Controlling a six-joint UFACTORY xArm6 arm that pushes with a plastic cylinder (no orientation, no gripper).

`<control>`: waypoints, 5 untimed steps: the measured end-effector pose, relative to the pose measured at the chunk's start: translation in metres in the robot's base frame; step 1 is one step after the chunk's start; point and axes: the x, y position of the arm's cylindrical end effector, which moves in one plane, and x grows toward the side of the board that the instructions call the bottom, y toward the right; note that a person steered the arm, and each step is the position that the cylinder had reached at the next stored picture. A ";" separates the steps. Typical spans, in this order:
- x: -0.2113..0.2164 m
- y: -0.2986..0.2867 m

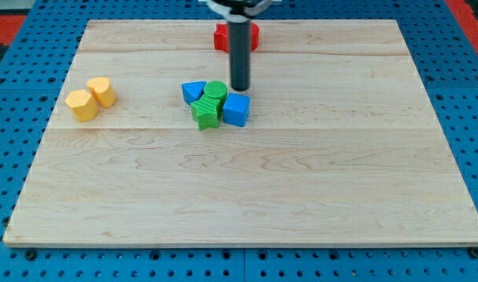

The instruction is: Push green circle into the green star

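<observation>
The green circle (216,89) sits near the board's middle top, touching the green star (207,112) just below it. My tip (240,88) stands right of the green circle, close beside it, and just above the blue cube (236,110). A blue triangle (193,92) lies against the green circle's left side. The blue cube touches the green star's right side.
A red block (222,37) lies at the view's top, partly hidden behind the rod. Two yellow blocks (91,97) sit together at the view's left. The wooden board (239,196) rests on a blue pegboard surface.
</observation>
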 end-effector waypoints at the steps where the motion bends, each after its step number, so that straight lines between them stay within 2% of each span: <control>1: 0.002 -0.016; 3: 0.005 -0.060; 4: -0.003 -0.062; 5: -0.030 -0.074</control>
